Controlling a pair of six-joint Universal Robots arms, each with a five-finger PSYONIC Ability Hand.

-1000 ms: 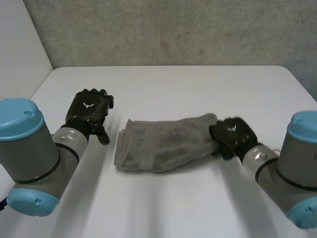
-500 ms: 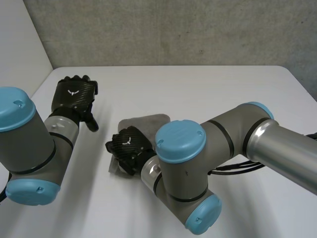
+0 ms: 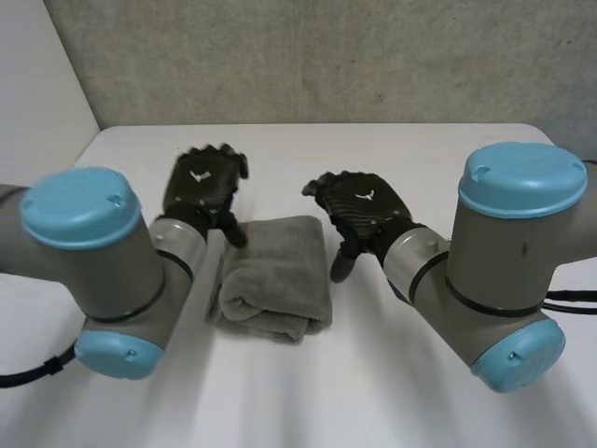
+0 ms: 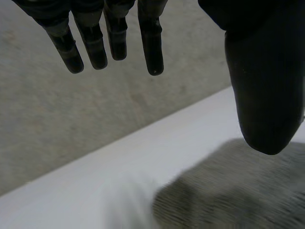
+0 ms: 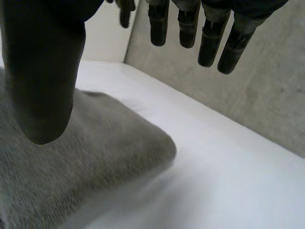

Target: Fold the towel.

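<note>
the towel [image 3: 275, 278] lies just left of centre in the head view on the white bench [image 3: 420, 149], doubled into a thick, narrow stack with its rounded fold toward the lower edge. it looks folded already, which would explain why neither hand grips it: both flank the stack at its upper end, as if ready to pat it flat or back away. the left hand [image 3: 201, 187] sits up and left of the towel, its back to the camera and its thumb hanging down by the towel's upper left corner. in its own wrist view the fingers [image 4: 152, 43] are straight and spread, holding nothing, with the thumb over the cloth's edge. the right hand [image 3: 359, 210] mirrors it at the upper right, wrist cocked, thumb dangling beside the towel's right edge. its fingers [image 5: 209, 43] are likewise straight and empty, with the towel below the thumb.
</note>
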